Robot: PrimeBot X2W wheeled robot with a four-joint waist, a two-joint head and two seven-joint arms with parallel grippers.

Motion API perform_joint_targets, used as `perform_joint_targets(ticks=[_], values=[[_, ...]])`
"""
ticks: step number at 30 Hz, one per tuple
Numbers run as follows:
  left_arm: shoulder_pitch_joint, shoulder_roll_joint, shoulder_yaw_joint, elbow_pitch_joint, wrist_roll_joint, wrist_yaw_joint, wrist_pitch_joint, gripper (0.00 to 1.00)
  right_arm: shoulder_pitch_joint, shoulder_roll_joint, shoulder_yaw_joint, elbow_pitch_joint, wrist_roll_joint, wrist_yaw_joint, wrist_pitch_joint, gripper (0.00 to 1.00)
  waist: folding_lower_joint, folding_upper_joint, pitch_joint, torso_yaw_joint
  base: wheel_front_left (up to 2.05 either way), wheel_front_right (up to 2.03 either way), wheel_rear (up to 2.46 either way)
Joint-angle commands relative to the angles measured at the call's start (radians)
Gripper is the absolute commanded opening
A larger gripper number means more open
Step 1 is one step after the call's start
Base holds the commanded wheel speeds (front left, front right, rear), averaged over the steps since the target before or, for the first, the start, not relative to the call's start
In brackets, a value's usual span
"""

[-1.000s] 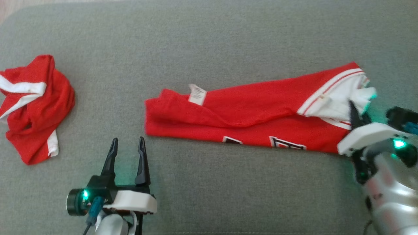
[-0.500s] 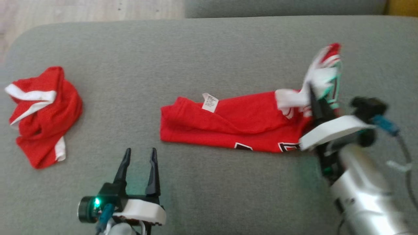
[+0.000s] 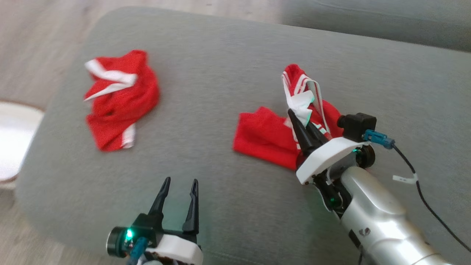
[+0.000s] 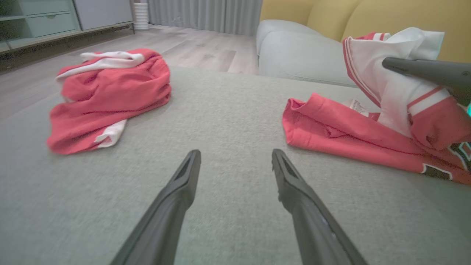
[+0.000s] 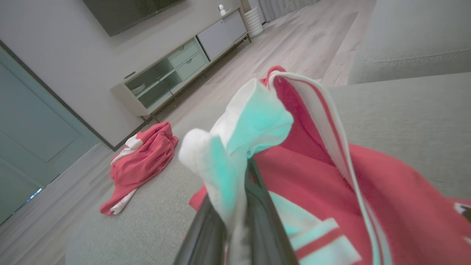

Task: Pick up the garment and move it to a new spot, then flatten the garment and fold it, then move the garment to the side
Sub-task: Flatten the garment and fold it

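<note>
Garment (image 3: 261,136) end is clamped aloft by right gripper (image 3: 296,117), apparently mid-fold (left gripper (image 3: 181,180) spread, empty); laying it across seems due next.

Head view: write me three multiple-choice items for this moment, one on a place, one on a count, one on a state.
1. Where does the crumpled garment lie from the held garment?
A) to the robot's left
B) to the robot's right
C) under it

2. How many red garments are on the cushion?
A) one
B) two
C) three

3. The right tool is:
A) open and empty
B) shut on the held garment
C) shut on nothing

Key:
1 A: it lies at that view's left, apart from the other.
2 B: one is crumpled and one is raised at its white-trimmed end.
3 B: the right wrist view shows white cloth pinched in it.
</note>
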Motion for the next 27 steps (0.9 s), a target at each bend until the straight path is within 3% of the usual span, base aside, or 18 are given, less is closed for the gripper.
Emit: perform_joint_targets(ticks=[1, 2, 3, 4, 8, 13, 22, 27], values=[[-0.014, 0.007, 0.02, -0.02, -0.004, 0.006, -0.005, 1.0, -0.032, 0.026, 0.015, -0.012, 0.009, 0.007, -0.011, 0.0, 0.0001, 0.0, -0.003, 0.071, 0.0, 0.0, 0.0], [-0.014, 0.007, 0.018, -0.018, -0.005, 0.008, -0.005, 1.0, -0.036, 0.03, 0.015, 0.011, 0.013, 0.007, -0.016, 0.0, 0.0001, 0.0, -0.005, 0.086, 0.0, 0.0, 0.0], [-0.014, 0.007, 0.016, -0.016, -0.005, 0.009, -0.005, 1.0, -0.041, 0.033, 0.021, 0.03, 0.015, 0.007, -0.02, 0.4, 0.0001, 0.0, -0.007, 0.097, 0.0, 0.0, 0.0], [-0.013, 0.007, 0.016, -0.013, -0.004, 0.009, -0.005, 1.0, -0.044, 0.035, 0.032, 0.04, 0.02, 0.007, -0.025, 1.0, 0.0001, 0.0, -0.009, 0.105, 0.0, 0.0, 0.0], [-0.009, 0.007, 0.031, -0.007, 0.005, 0.014, -0.005, 1.0, -0.052, 0.039, 0.06, 0.054, 0.047, 0.007, -0.051, 1.0, 0.0001, 0.0, -0.018, 0.094, 0.0, 0.0, 0.0], [-0.009, 0.007, 0.064, -0.01, 0.014, 0.018, -0.005, 1.0, -0.055, 0.039, 0.022, 0.081, 0.017, 0.007, -0.075, 1.0, 0.0001, 0.0, -0.036, 0.018, 0.0, 0.0, 0.0], [-0.037, 0.007, 0.105, -0.018, 0.03, 0.023, -0.005, 1.0, 0.071, 0.014, -0.327, -0.02, -0.252, 0.007, -0.077, 1.0, 0.0001, 0.0, -0.051, -0.131, 0.0, 0.0, 0.0], [-0.038, 0.007, 0.139, -0.019, 0.048, 0.034, -0.005, 1.0, 0.165, 0.027, -0.464, -0.087, -0.406, 0.007, -0.077, 1.0, 0.0001, 0.0, -0.059, -0.196, 0.0, 0.0, 0.0]])
